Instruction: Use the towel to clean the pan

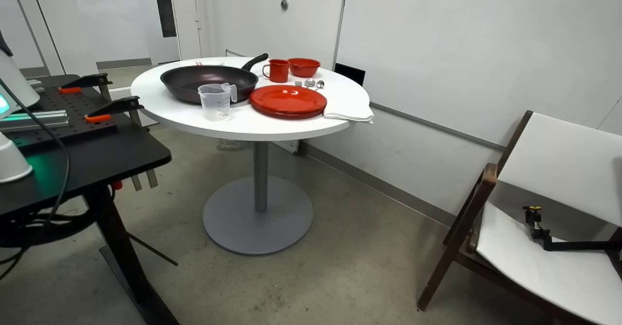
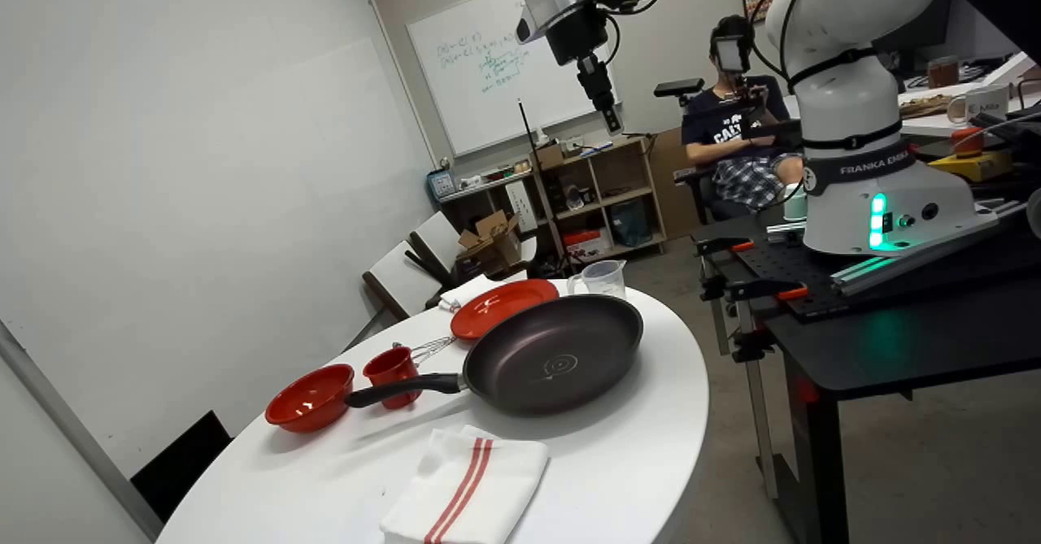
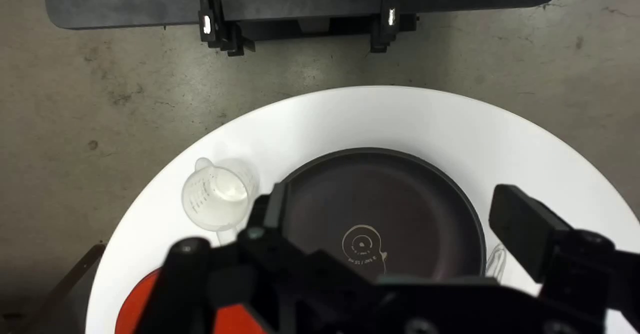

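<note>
The black frying pan (image 1: 206,82) lies on the round white table, its handle over the table; it also shows in an exterior view (image 2: 553,357) and in the wrist view (image 3: 380,194). A folded white towel with red stripes (image 2: 472,487) lies beside the pan; a second folded white cloth (image 1: 347,109) lies by the red plates at the table edge. Which one is the task's towel, I cannot tell. My gripper (image 2: 611,121) hangs high above the table. In the wrist view the gripper (image 3: 390,201) has its fingers wide apart, nothing between them, above the pan.
Red plates (image 1: 288,100), a clear measuring cup (image 1: 215,102), a red mug (image 1: 278,71), a red bowl (image 1: 304,67) and metal whisks (image 2: 431,349) stand around the pan. The robot's black desk (image 2: 935,324) with clamps is near the table. A person (image 2: 736,121) sits behind.
</note>
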Available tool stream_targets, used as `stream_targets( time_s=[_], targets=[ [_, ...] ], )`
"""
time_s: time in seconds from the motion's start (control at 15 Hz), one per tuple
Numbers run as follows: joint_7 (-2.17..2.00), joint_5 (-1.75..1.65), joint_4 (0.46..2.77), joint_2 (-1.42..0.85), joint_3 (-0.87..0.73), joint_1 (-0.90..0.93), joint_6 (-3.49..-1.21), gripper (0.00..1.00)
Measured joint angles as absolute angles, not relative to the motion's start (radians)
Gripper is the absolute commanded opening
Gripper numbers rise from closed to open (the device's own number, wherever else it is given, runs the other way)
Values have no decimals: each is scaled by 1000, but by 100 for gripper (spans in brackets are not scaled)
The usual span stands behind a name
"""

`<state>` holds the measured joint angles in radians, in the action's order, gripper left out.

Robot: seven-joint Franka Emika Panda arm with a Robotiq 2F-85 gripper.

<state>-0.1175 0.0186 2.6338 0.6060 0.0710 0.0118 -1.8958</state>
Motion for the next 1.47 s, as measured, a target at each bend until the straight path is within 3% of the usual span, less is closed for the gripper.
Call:
stream_targets(
  time_s=[0.87, 1.47],
  targets=[
    [-118, 1, 2628, 570, 95, 13, -1909, 100],
    [-119, -170, 2375, 166, 211, 75, -2046, 100]
  ],
)
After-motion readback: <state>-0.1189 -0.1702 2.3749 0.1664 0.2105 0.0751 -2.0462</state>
